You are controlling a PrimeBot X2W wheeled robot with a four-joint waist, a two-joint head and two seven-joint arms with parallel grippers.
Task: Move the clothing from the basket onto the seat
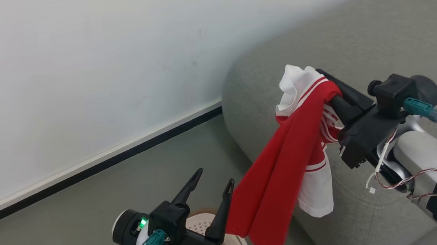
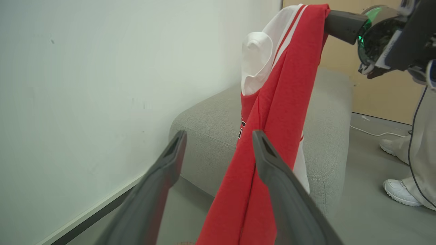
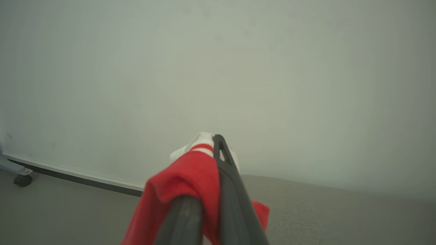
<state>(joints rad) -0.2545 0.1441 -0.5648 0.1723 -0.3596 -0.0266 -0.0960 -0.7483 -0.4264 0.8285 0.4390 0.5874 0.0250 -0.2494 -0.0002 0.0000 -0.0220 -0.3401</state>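
Head view, centre frame: the clothing [image 1: 285, 164] hangs in the air, its top clamped tight in the right gripper [image 1: 332, 91], in front of the grey seat's [image 1: 377, 38] rounded end. At lower left, the basket [image 1: 198, 222] sits below the left gripper [image 1: 215, 176], whose fingers are spread wide apart

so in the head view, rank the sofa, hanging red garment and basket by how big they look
1. sofa
2. red garment
3. basket, mostly hidden behind the left gripper
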